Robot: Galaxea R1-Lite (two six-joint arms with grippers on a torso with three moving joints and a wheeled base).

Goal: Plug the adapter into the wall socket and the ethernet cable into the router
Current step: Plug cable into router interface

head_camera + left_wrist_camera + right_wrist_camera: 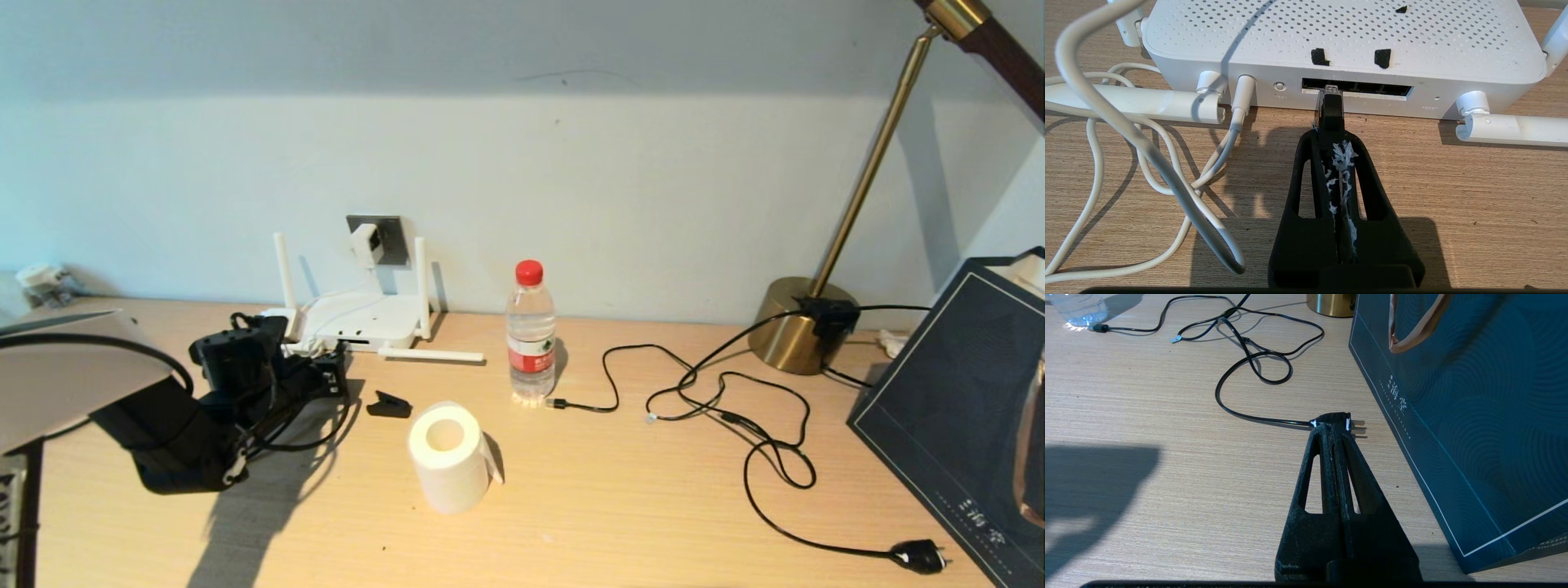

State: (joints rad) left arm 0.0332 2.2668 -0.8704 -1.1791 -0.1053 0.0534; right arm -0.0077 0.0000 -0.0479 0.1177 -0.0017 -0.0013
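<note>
Home desk (brass lamp, router, wall socket).

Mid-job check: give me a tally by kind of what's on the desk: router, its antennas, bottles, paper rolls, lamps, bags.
router: 1
antennas: 4
bottle: 1
paper roll: 1
lamp: 1
bag: 1
Total: 9
</note>
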